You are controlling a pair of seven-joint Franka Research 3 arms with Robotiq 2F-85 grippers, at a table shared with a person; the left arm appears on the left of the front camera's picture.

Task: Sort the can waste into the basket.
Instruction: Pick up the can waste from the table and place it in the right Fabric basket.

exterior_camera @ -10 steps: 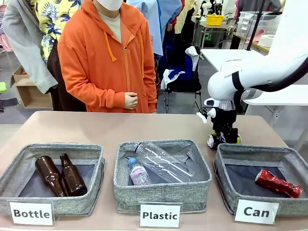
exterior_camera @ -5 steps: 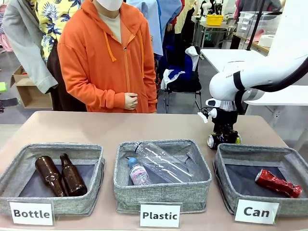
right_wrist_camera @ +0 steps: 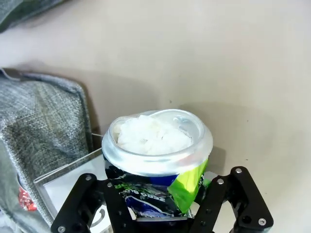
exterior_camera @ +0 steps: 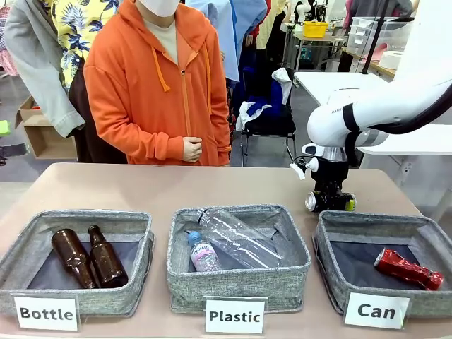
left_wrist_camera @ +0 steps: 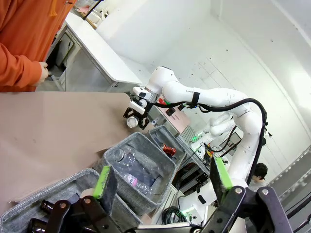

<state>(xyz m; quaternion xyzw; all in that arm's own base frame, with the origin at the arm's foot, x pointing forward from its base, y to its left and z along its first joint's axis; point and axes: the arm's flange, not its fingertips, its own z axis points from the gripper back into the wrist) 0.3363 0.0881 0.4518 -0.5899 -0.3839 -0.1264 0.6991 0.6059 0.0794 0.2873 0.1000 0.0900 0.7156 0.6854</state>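
The dark blue-black crushed can (right_wrist_camera: 154, 160), with a silver end and a green patch, sits between my right gripper's (right_wrist_camera: 163, 206) fingers, which are shut on its sides. From the front, that right gripper (exterior_camera: 330, 203) holds the can (exterior_camera: 311, 203) just above the table, close behind the back rim of the grey "Can" basket (exterior_camera: 381, 220). A red crushed can (exterior_camera: 407, 268) lies inside that basket. My left gripper (left_wrist_camera: 163, 177) is open with nothing between its green pads, high up and looking across at the right arm.
The "Plastic" basket (exterior_camera: 240, 284) in the middle holds clear bottles, and the "Bottle" basket (exterior_camera: 120, 300) at left holds two brown bottles. A person in an orange hoodie stands at the far edge, one hand (exterior_camera: 191, 147) held at the waist. Bare tabletop (exterior_camera: 176, 187) lies behind the baskets.
My right gripper has closed on the dark can. Nothing else has moved.
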